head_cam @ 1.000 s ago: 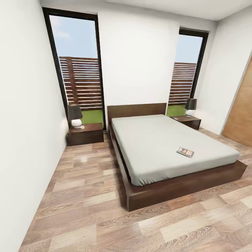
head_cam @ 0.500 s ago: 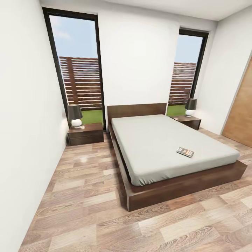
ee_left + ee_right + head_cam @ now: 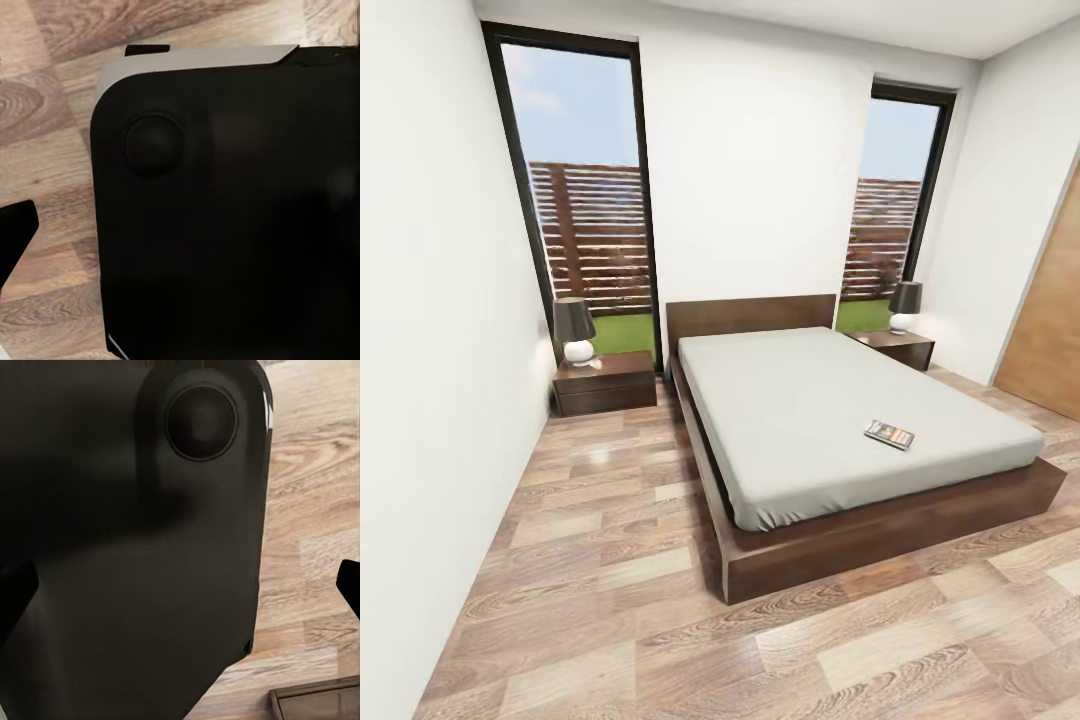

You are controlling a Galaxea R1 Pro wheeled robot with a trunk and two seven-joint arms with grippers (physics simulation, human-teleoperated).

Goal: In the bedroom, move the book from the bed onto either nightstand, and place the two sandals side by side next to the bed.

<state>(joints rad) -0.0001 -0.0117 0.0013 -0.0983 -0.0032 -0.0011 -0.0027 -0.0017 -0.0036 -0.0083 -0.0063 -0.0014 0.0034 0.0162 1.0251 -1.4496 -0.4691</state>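
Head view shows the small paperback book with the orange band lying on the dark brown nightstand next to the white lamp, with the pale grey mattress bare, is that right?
Not quite. In the head view the small paperback book with the orange band lies on the pale grey mattress of the dark brown bed, near its foot end, not on the dark brown nightstand. That nightstand holds the white lamp with a dark shade.

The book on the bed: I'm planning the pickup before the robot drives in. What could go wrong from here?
The book lies flat and thin on the mattress, inboard from the bed's foot edge, so the grasp may demand a leaning reach and could slip. Each nightstand already carries a lamp, which could be bumped during placement. The other nightstand sits in the tight far corner, probably harder to approach.
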